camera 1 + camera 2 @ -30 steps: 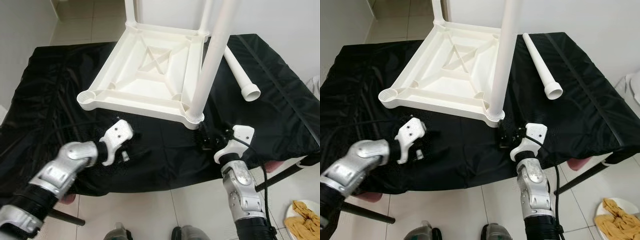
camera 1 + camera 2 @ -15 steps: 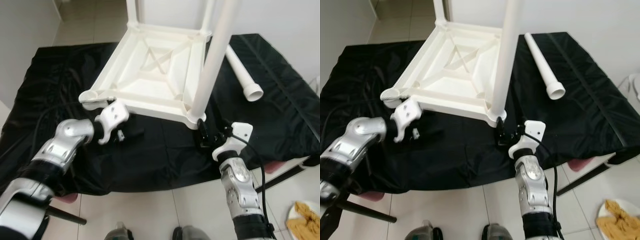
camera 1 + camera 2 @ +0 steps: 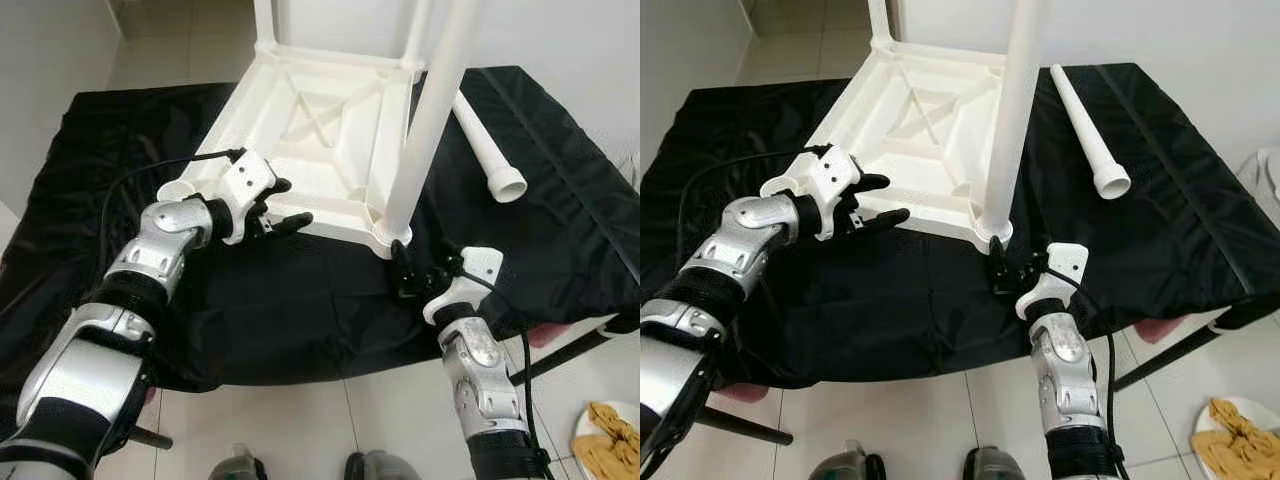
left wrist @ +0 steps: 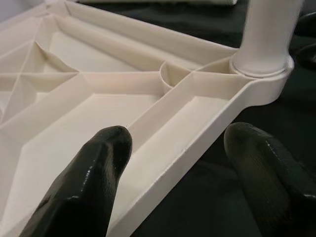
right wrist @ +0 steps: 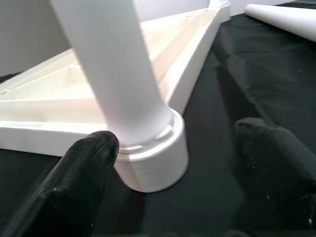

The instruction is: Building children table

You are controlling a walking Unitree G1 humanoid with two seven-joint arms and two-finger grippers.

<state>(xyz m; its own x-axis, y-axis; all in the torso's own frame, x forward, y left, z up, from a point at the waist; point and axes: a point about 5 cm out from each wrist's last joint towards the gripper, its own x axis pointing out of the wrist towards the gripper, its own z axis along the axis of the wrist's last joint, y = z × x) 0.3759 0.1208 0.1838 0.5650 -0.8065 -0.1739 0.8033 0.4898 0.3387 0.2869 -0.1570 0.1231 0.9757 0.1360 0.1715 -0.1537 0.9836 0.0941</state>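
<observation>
Now both pincers, left (image 3: 278,205) and right (image 3: 400,275), wide apart at upturned white table (image 3: 300,130) rim.

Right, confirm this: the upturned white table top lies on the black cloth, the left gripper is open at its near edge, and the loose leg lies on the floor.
Wrong on one point: the loose leg lies on the black cloth, not the floor, as the right eye view shows. The table top lies upturned on it, and the left gripper is open at its near edge.

The upturned children's tabletop (image 3: 320,140) and its fitted leg (image 3: 1012,110) are seen to be smooth white plastic with a slight sheen. The worktop is covered by a crinkled black cloth (image 3: 560,190), faintly glossy. The floor tiles (image 3: 940,420) are pale and polished.
</observation>
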